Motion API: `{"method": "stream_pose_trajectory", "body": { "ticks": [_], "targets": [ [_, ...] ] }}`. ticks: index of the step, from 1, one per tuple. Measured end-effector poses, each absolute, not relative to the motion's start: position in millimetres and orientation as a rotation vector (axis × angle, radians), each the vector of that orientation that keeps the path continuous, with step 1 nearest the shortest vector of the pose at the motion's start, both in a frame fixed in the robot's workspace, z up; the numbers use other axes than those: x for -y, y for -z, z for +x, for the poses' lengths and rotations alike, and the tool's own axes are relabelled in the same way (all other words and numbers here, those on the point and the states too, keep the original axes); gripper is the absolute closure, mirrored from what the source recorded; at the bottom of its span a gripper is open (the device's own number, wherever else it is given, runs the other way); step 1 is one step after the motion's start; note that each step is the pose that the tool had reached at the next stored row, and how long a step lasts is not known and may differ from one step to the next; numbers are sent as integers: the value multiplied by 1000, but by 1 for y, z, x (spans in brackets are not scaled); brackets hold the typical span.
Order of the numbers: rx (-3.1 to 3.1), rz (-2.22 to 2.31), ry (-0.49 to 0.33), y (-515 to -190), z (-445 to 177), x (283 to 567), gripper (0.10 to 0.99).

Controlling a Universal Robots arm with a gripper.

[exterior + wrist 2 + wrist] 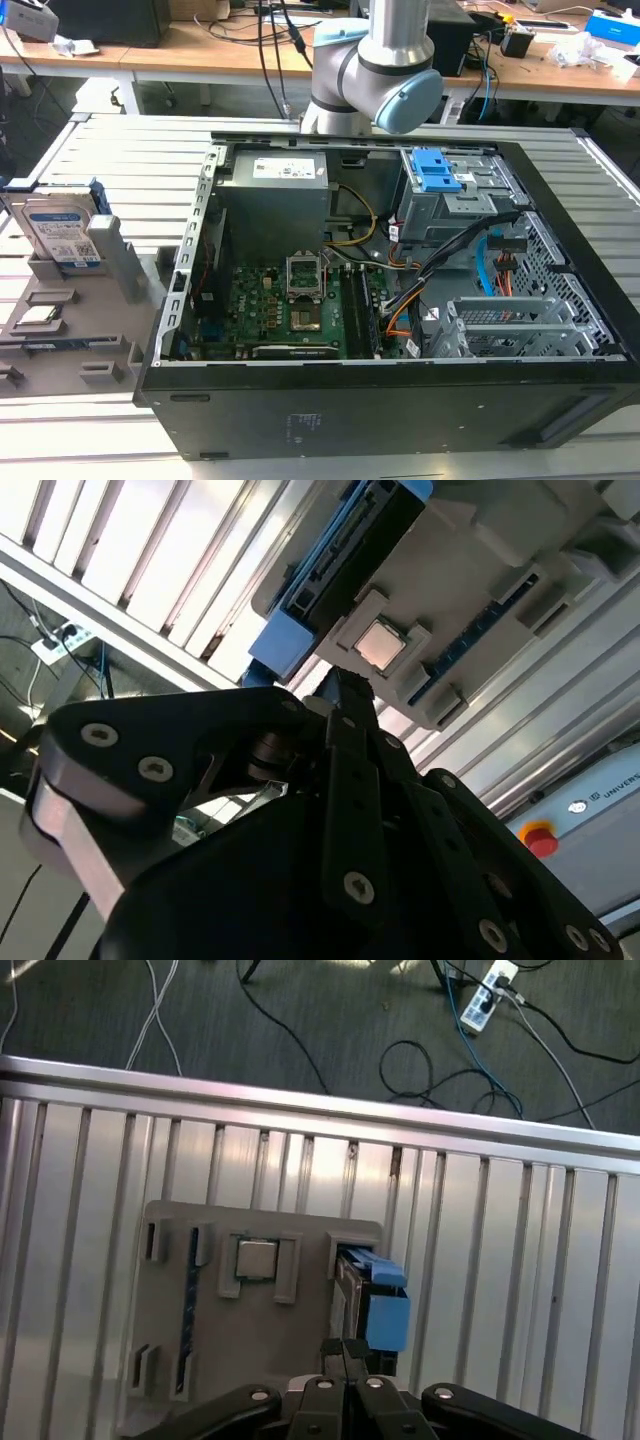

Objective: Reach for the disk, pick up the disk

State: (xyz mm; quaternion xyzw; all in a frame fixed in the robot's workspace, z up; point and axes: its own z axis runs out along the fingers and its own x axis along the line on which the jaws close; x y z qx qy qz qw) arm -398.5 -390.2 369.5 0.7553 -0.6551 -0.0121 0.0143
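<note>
One slatted aluminium table (120,150) is carrying an open black metal computer case (400,410) and a grey moulded holder (50,345). The disk (60,235), flat, silver and blue-framed, is standing on edge in a holder slot. The black gripper (345,1355) is hovering clear of it, fingertips pressed together, empty.

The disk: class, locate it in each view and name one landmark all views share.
Exterior view: disk stands upright in the grey holder, at the exterior view's left.
Second wrist view: disk edge-on beside the chip.
First wrist view: disk edge-on beside the chip.
Shared landmark: the chip.
</note>
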Motion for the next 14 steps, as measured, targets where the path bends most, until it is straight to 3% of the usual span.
{"method": "stream_pose_trajectory", "body": {
  "ticks": [14],
  "targets": [
    [2088, 2309, 39, -369, -399, 390, 980]
  ]
}}
